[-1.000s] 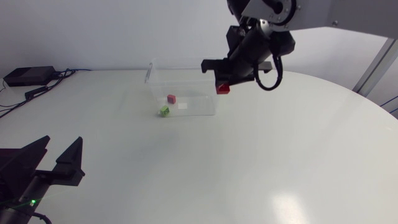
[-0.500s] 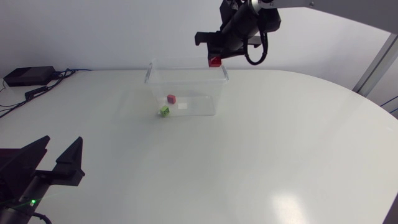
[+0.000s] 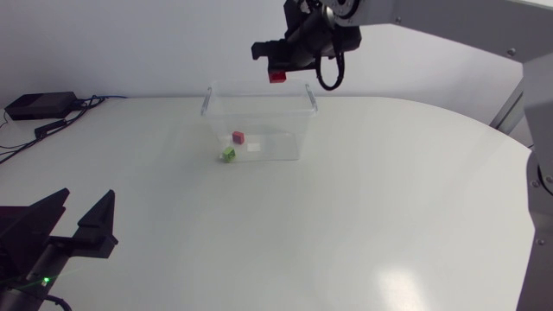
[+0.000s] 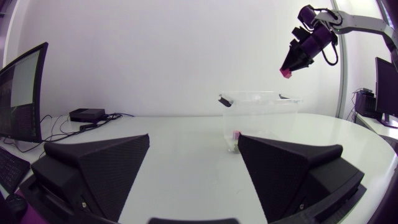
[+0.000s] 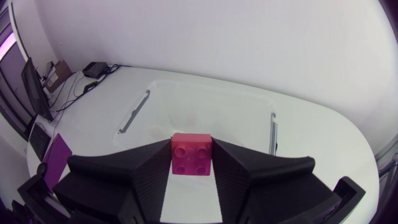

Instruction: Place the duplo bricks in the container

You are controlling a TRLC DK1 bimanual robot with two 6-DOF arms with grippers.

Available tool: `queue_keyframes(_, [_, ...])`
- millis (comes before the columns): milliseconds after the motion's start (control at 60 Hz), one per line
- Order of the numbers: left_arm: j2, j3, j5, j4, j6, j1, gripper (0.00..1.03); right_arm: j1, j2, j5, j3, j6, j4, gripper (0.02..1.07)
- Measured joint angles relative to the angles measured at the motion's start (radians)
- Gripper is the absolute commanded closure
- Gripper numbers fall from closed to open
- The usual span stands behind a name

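**Fingers: left pair spread, right pair pinching a red brick**

Your left gripper's (image 3: 86, 199) fingers stand wide apart with nothing between them. It sits low over the near left corner of the surface (image 3: 363, 216); from its own wrist view the left gripper (image 4: 193, 139) faces across to the container.

Far left edge of the surface: a black box (image 3: 39, 105) with cables.

Clear container (image 3: 259, 85), open-topped, near the middle of the far edge. A pink brick (image 3: 238, 136) lies on its floor, left of centre. A green brick (image 3: 229, 154) lies at its near left corner; you cannot tell through the clear wall whether it is inside or just outside.

Your right gripper (image 3: 276, 71) comes in from the far right and hangs in the air above the container's far rim. Its fingers clamp the red brick (image 3: 277, 77) from two sides. In the right wrist view the red brick (image 5: 191, 154) shows studs up between the fingers, with the container (image 5: 140, 106) below and ahead.
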Motion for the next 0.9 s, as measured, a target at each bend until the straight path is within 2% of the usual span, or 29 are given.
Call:
queue_keyframes(333, [0.000,0.000,0.000,0.000,0.000,0.000,0.04,0.021,-0.003,-0.008,-0.150,-0.094,0.312,0.68])
queue_keyframes(783, [0.000,0.000,0.000,0.000,0.000,0.000,0.04,0.026,0.116,-0.013,-0.146,-0.143,0.374,0.67])
queue_keyframes(900, [0.000,0.000,0.000,0.000,0.000,0.000,0.04,0.024,0.131,0.003,-0.143,-0.151,0.403,0.64])
